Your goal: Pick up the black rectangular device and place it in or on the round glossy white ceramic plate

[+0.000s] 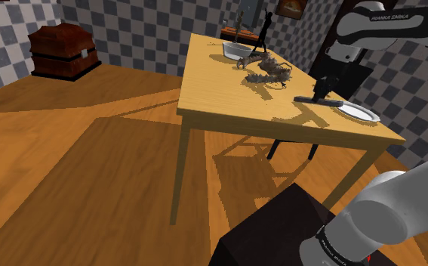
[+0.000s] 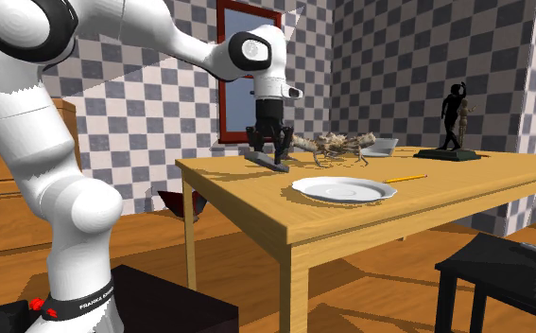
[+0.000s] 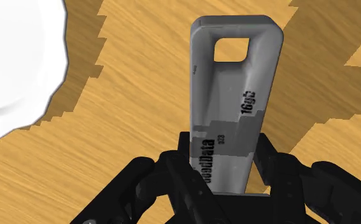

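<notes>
Currently held: a flat grey rectangular device [image 3: 233, 89] with black lettering and a square hole at its far end, clasped by its near end.
Claw: the all-black two-finger gripper [image 3: 225, 153] is closed down to the device's width, one finger on each long edge, with nothing else in it.
Long axis: it runs straight out from between the fingers; in the second exterior view it slants low beside the plate, and I cannot tell whether its tip touches the tabletop.
Plate: the round glossy white ceramic plate [image 3: 10, 63] lies off one long edge of the device, near it but not under it.
Coming move: probably a short sideways carry over the plate's rim.
Surface: a light wooden table [image 1: 227, 91] bears the plate.
</notes>
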